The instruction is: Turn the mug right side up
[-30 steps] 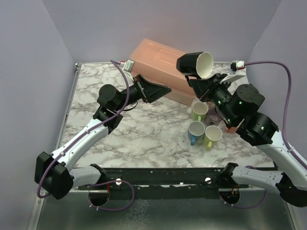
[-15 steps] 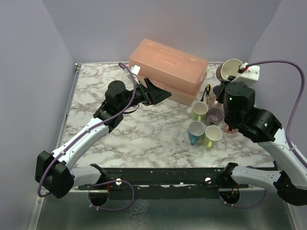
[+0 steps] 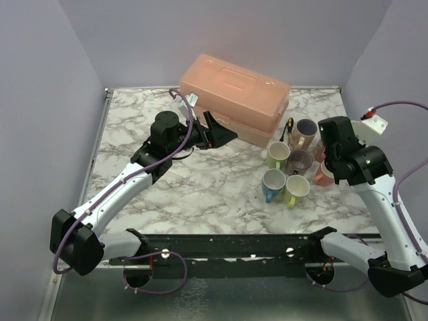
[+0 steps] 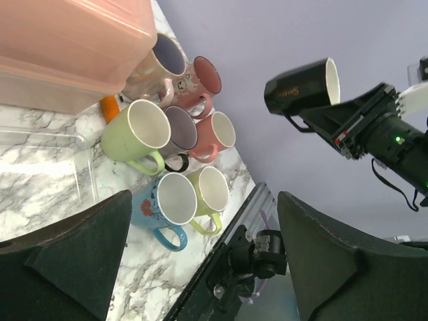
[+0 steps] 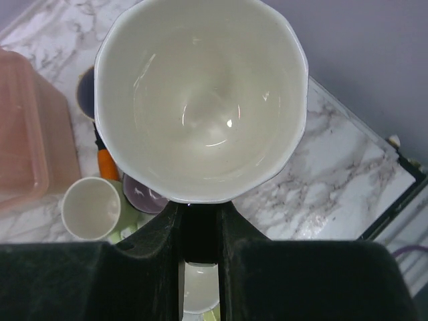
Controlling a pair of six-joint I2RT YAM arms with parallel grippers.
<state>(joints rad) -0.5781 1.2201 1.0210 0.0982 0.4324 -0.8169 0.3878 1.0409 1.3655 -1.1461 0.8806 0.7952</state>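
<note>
We've got the right gripper (image 5: pixel 200 231) pinched narrow on the black mug (image 5: pixel 200 100), with its fingers at bottom centre of the right wrist frame. We can't tell which part of the mug they're on.

The mug is airborne, its white inside facing straight into that camera. In the left wrist view it sits upper right, well apart from the mug cluster (image 4: pixel 179 127). In the top view it's hidden under the right wrist.

Our read is that we're mid-flip and the rim angle to the table is unclear. To do it well:
- Roll the wrist slowly, since a thin pinch could let the mug swing.
- Get the rim level and the mouth up.
- Lower onto bare marble top (image 3: pixel 328 204) beside the cluster, not onto the standing mugs.
- Release only once the base sits flat.

The right arm is folded at the right of the top frame, its wrist beside the cluster. The left gripper (image 3: pixel 221 134) is spread wide and empty, hanging at centre frame in front of the pink case (image 3: pixel 234 93) and pointing toward the mugs.
</note>
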